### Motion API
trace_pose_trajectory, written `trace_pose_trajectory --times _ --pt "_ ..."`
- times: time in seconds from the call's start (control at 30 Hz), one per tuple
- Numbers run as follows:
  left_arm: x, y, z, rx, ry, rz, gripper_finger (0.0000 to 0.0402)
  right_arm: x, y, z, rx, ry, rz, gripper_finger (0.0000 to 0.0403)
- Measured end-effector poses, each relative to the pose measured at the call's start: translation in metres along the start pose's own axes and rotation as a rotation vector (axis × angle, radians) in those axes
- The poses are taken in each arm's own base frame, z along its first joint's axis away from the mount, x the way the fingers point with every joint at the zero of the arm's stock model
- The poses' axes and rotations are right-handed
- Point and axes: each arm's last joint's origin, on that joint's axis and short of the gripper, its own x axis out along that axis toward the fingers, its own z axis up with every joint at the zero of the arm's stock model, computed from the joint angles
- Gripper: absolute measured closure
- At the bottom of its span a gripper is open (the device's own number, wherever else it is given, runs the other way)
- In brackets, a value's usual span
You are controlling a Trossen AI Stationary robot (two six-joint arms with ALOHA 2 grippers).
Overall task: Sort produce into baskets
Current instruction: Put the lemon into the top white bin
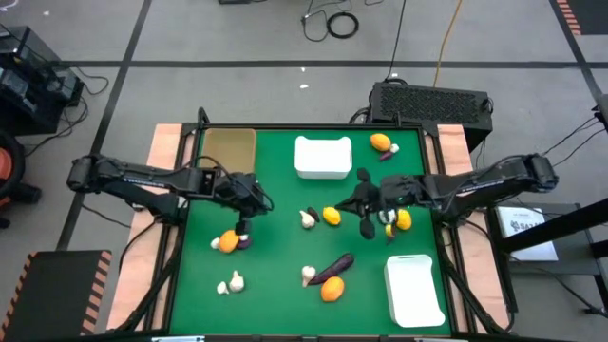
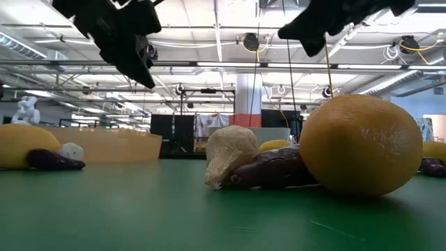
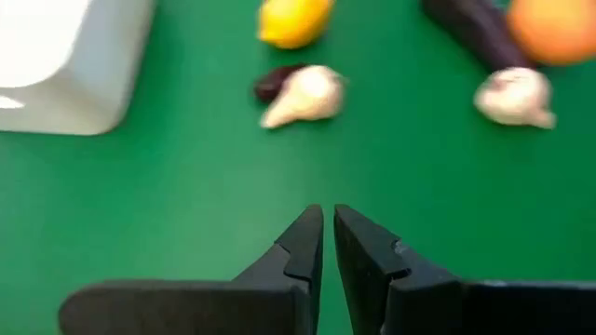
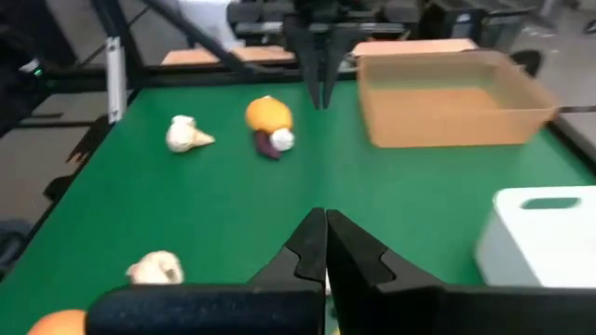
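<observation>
My left gripper is shut and empty above the green mat, left of centre; its fingertips nearly meet. My right gripper is shut and empty above the mat's middle. Between them lie a garlic bulb and a yellow fruit. An orange fruit with a purple piece lies below my left gripper. An eggplant, an orange fruit and a garlic bulb lie near the front. The tan tray and a white bin stand at the back, and a second white bin at the front right.
Two garlic bulbs lie at the front left. A yellow fruit and a purple piece lie under my right arm. An orange fruit with a garlic bulb sits at the back right. Free mat lies in the middle.
</observation>
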Motion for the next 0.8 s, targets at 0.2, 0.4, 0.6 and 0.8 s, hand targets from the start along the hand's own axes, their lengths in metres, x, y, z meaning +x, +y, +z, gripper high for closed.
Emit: trace_pose_trajectory --times 0.2,0.4,0.6,0.8 --pt "0.006 -0.009 0.011 -0.017 -0.096 -0.085 0.0364 0.019 0.015 0.007 -0.004 0.053 0.037 0.0403" --pt "0.026 -0.016 0.024 0.019 -0.207 -0.104 0.0364 0.032 0.019 0.001 0.043 0.107 0.03 0.0403" --pt "0.058 -0.024 0.029 0.106 -0.255 -0.117 0.0355 0.041 0.016 -0.012 -0.071 0.2 0.013 0.0403" --pt "0.079 -0.031 0.03 0.241 -0.271 -0.102 0.0292 0.046 0.015 -0.016 -0.045 0.224 0.008 0.0401"
